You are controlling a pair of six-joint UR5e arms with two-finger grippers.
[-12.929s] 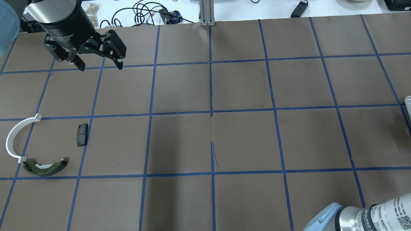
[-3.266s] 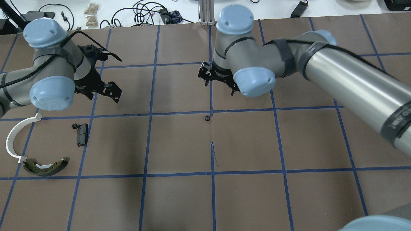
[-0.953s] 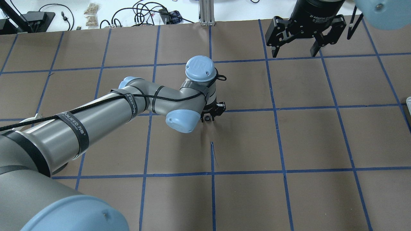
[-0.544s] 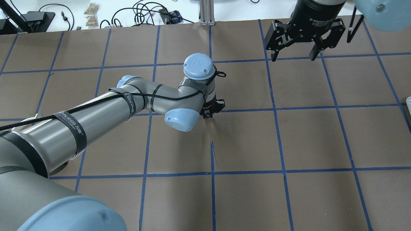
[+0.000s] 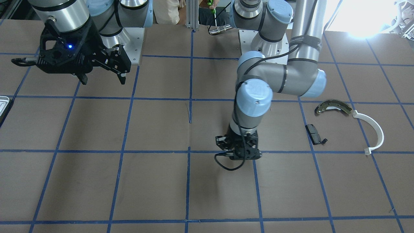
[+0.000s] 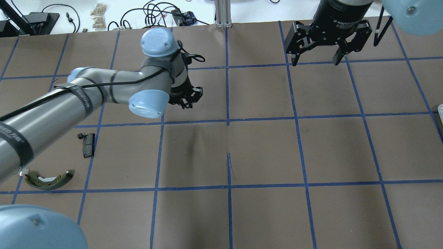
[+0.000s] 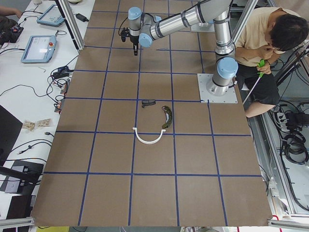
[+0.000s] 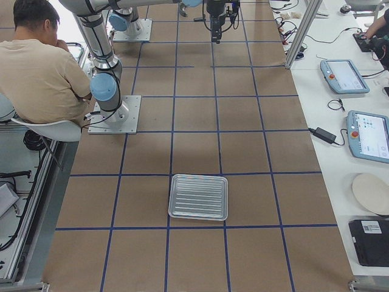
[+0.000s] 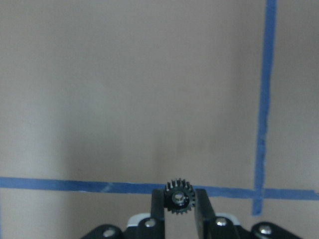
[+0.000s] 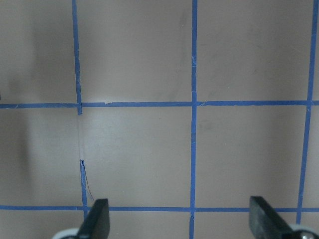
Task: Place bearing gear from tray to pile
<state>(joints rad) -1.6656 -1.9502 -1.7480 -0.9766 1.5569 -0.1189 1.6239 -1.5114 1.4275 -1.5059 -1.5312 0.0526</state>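
My left gripper [image 6: 188, 99] is shut on a small black toothed bearing gear [image 9: 178, 198], held between its fingertips above the table in the left wrist view. It is hidden in the front view [image 5: 238, 151]. The pile lies to its left: a bronze-dark brake shoe [image 6: 48, 180], a black pad [image 6: 88, 145] and a white arc [image 5: 372, 129], which my left arm mostly hides in the overhead view. A second small gear [image 6: 80, 136] lies beside the pad. My right gripper [image 6: 313, 61] is open and empty, high at the far right. The ridged silvery tray [image 8: 198, 196] is empty.
The table is brown paper with a blue tape grid. The tray's edge shows at the overhead view's right border [image 6: 440, 112]. My left arm [image 6: 69, 103] stretches over part of the pile. A seated person [image 8: 42, 67] is beside the robot's base.
My left gripper has lifted the gear from the table's centre and carried it left and farther back. The right gripper has risen, turned and moved a long way.
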